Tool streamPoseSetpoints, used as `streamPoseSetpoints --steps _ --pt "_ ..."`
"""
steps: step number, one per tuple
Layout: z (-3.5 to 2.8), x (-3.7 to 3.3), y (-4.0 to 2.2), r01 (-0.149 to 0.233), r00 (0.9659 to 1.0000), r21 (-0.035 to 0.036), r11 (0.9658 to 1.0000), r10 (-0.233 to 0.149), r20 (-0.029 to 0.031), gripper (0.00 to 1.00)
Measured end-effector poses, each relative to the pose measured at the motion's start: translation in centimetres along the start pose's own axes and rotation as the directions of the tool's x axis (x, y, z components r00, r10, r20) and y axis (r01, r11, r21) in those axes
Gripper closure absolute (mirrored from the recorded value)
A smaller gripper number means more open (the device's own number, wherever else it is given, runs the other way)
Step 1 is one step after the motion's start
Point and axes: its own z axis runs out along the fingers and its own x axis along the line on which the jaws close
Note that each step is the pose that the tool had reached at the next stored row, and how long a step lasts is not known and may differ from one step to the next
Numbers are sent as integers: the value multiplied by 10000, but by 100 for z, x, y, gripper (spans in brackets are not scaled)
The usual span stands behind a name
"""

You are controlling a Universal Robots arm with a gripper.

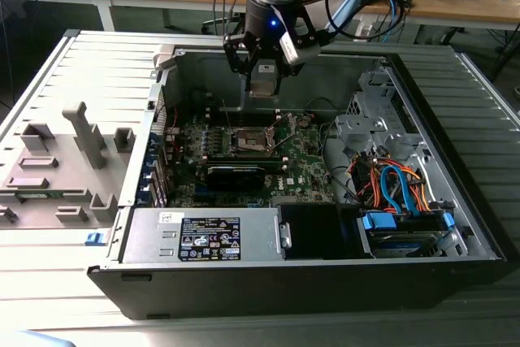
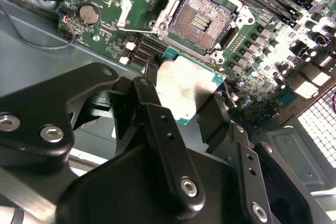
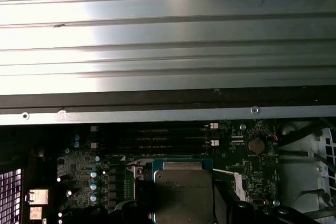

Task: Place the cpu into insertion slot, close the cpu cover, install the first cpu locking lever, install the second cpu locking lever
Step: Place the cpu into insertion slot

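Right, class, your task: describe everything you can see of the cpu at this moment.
The cpu is a thin, flat, square chip with a smudged silvery-grey metal top and a green edge showing around it. The gripper clamps it by two opposite sides, its black fingers touching the edges. The chip hangs above the motherboard, metal top towards the wrist cameras, not yet in the bare insertion slot.

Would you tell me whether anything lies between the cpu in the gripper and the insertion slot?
Nothing visible does. In the second wrist view the gripper holds the cpu above the board, near the insertion slot. The slot's contact field lies bare, and there is only open space between the two.
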Motion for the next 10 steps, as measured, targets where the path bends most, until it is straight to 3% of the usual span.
streamPoseSetpoints --steps 10 --pt "13 0 -10 0 10000 0 10000 0 0 45"
